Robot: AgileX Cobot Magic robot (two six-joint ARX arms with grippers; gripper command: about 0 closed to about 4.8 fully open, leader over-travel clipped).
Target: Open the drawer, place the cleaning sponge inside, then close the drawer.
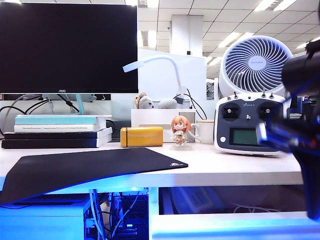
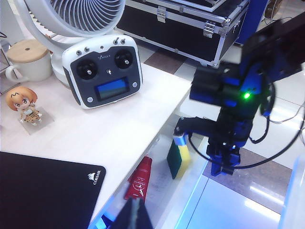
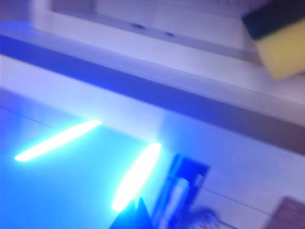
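Observation:
The drawer (image 2: 193, 186) stands pulled out under the desk's front edge; its white, blue-lit front panel (image 1: 235, 227) shows low in the exterior view. The cleaning sponge (image 2: 178, 155), yellow with a dark green layer, stands on edge inside the drawer, free of both grippers. It also shows in the right wrist view as a yellow and green sponge (image 3: 281, 43), well away from my right gripper (image 3: 137, 212), which is shut and empty. My right arm (image 2: 228, 109) hangs just beside the sponge, outside the drawer front. My left gripper (image 2: 136, 214) is shut and empty above the desk's front edge.
A red tube (image 2: 139, 179) lies in the drawer beside the sponge. On the desk are a black mouse mat (image 1: 90, 167), a remote controller (image 2: 105, 71), a figurine (image 1: 180, 131), a mug (image 2: 28, 59), a fan (image 1: 255, 62) and a mustard-yellow case (image 1: 141, 136). A black flight case (image 2: 190, 24) stands on the floor.

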